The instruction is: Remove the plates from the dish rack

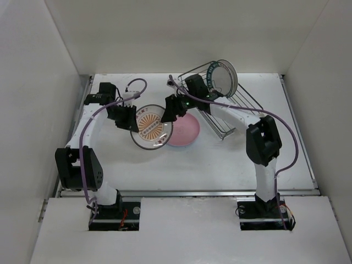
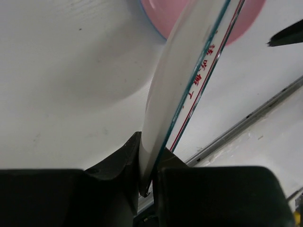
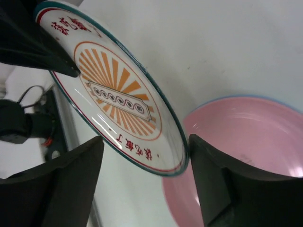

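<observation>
Left tool (image 2: 147,182) is clamped hard on the rim of the orange sunburst plate (image 1: 151,127). That plate hangs tilted just left of the pink plate (image 1: 186,135) and overlaps its edge a bit. Pink plate's lying flat on the surface (image 1: 220,165). Right tool (image 3: 144,142) is spread wide, a finger either side of the sunburst plate's rim, not gripping. Back-right of the pink plate is the dish rack (image 1: 245,102), with a teal-ringed plate (image 1: 224,77) and another behind it standing in it.

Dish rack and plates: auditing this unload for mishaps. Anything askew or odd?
The dish rack sits diagonal to the table edges, one dark-ringed plate and another behind it leaning in it. The orange-patterned plate hangs tilted, pinched at its rim by the left gripper. Nothing looks broken.
</observation>
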